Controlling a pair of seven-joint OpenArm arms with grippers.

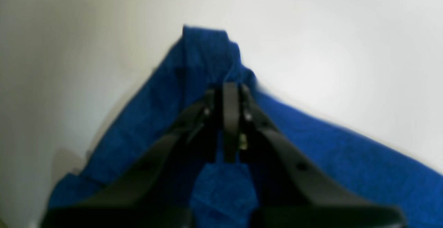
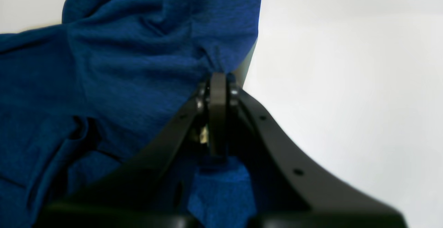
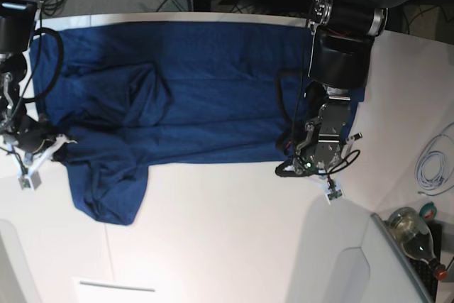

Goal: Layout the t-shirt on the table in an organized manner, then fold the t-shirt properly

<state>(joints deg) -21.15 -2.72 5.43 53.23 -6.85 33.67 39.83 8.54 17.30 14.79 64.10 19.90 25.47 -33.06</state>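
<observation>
The shirt (image 3: pixel 191 90) lies spread across the far half of the tabletop (image 3: pixel 234 232), mostly flat, with rumpled folds in its left part and one part hanging down toward the near side at the base view's left. The left claw (image 1: pixel 230 88) is pinched tight on a corner of the cloth at the shirt's edge on the base view's right; a tuft of fabric sticks out past its tips. The right claw (image 2: pixel 217 79) is likewise clamped on a bunched edge at the opposite side, on the base view's left. Off the tabletop's corner at the lower right sit a bottle (image 3: pixel 415 235) and a coiled cable (image 3: pixel 433 168).
</observation>
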